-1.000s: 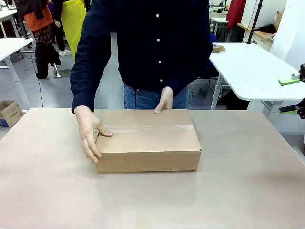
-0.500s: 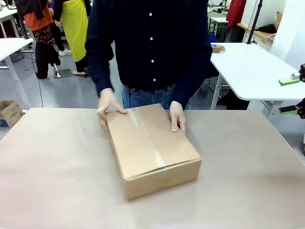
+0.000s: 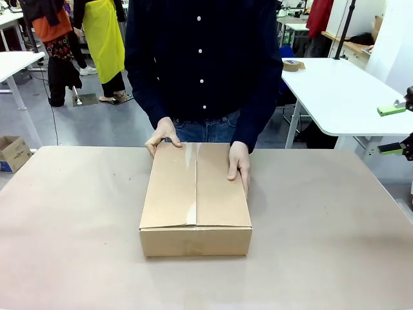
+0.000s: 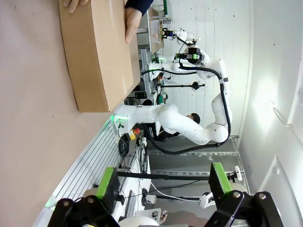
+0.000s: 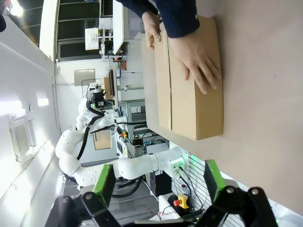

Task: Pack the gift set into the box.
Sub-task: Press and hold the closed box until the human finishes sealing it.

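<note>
Box: the box [image 3: 195,194] is closed, flaps down, on the middle of the table [image 3: 77,232]. One short end faces the robot and the long sides run near to far.
Seam: clear tape [image 3: 191,187] runs along the join in the top.
Hands: one hand [image 3: 161,134] grips the far left corner. The other hand [image 3: 239,165] holds the right side near the far end.
Front view: shows the top, the tape and the near end wall. The right gripper [image 3: 382,130] is at the right edge, green pads [image 3: 391,110] pointing left, well apart from the box.
Left wrist view: shows the box [image 4: 94,52] from its left side, with the right arm [image 4: 189,130] beyond it.
Right wrist view: shows the top of the box [image 5: 194,94] from the right, the hand wrapped over its edge, and the left arm [image 5: 142,165] beyond.
Left gripper: the left gripper [image 4: 163,179] has its jaws apart. The box lies far ahead, off to one side of the gap.
Right gripper: jaws apart. The box lies well ahead of the fingers.
</note>
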Tool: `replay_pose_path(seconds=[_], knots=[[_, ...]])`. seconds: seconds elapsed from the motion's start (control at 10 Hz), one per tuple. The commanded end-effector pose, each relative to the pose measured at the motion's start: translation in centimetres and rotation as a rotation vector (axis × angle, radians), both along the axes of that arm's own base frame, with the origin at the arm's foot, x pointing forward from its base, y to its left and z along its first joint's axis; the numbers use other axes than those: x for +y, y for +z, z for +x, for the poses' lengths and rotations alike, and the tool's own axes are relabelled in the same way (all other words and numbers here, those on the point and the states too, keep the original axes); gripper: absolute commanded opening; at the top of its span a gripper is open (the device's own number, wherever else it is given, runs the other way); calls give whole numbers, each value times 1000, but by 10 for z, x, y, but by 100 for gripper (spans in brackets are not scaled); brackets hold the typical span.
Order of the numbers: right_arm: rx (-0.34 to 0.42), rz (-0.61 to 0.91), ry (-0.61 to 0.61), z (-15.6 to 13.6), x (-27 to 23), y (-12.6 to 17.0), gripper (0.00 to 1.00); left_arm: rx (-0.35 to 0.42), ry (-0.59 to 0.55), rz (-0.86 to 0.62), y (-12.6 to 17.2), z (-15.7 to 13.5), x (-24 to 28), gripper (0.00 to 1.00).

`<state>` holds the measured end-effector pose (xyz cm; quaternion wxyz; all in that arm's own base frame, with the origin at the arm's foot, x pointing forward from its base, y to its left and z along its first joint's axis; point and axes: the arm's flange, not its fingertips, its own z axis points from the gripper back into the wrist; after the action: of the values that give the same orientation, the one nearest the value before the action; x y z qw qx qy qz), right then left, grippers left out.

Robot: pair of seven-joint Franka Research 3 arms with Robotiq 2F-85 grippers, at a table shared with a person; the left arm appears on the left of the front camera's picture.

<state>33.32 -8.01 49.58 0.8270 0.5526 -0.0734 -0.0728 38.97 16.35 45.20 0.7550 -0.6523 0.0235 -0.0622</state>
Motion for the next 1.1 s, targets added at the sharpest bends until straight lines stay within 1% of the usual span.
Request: replay_pose_path(seconds=[0.0, 0.3, 0.4, 0.5, 0.6, 0.7, 0.8, 0.9, 1.0], knots=[[-21, 14, 2, 1, 2, -1, 100, 6, 5, 6, 1, -3, -1, 100], [-21, 14, 2, 1, 2, -1, 100, 6, 5, 6, 1, -3, -1, 100], [0, 0, 0, 0, 0, 0, 100, 0, 0, 0, 0, 0, 0, 100], [-152, -120, 72, 16, 37, 6, 100, -129, -125, 136, 6, 17, -31, 100], [-452, -181, 224, 35, 91, 10, 100, -342, -369, 260, 6, 38, -83, 100], [-659, -95, 410, 43, 142, 0, 100, -535, -557, 291, -11, 45, -141, 100], [-813, -11, 513, 46, 198, -20, 100, -699, -647, 257, -37, 43, -203, 100], [-856, 15, 571, 44, 224, -32, 100, -793, -619, 239, -44, 42, -224, 100], [-819, -9, 670, 37, 248, -50, 100, -983, -552, 178, -42, 40, -239, 100]])
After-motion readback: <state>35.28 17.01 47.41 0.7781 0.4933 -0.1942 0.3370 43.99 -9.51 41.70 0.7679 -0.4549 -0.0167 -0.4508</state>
